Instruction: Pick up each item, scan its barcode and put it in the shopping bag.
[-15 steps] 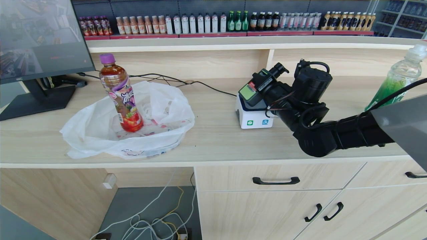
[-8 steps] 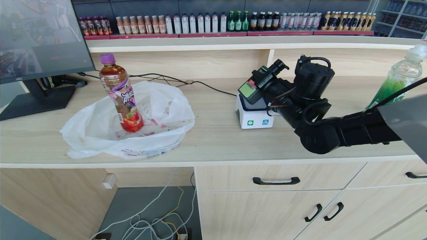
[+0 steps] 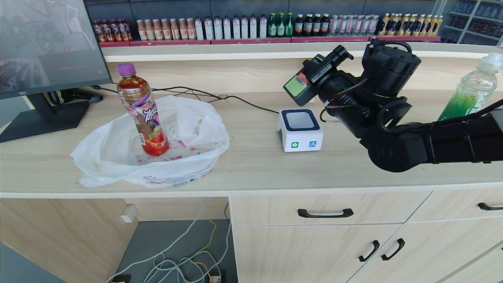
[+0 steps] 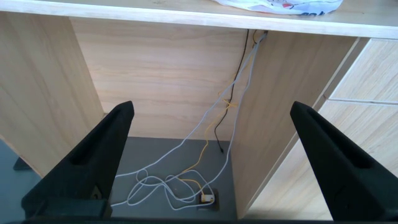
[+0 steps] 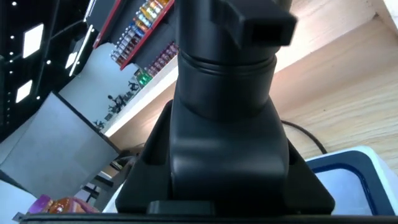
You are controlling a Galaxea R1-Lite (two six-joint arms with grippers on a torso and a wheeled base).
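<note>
One black bottle [image 3: 304, 80] is clamped in my right fingers [image 3: 329, 80], held in the air above the scanner [image 3: 300, 129] and a little behind it, clear of its dark window. The bottle's body hides most of the grip, but it sits aloft at the end of that arm, so I judge the fingers closed on it. Its long axis is tilted. The cap points up and back, away from the scanner, and the green-labelled face is turned toward the front and the bag side. I cannot tell whether the code has been read. The shopping bag [image 3: 157, 157] lies open on the table [image 3: 255, 165], well to the left of the scanner, with a tea bottle [image 3: 142, 114] standing upright inside. The drop would therefore be a carry to the left across the scanner, and my right arm alone is placed for it. My left fingers [image 4: 93, 162] are spread wide and empty, held above table height left of the scanner, facing loose cables [image 4: 205, 168]. A green bottle [image 3: 467, 94] stands well to the right of the scanner, probably my next pick.
</note>
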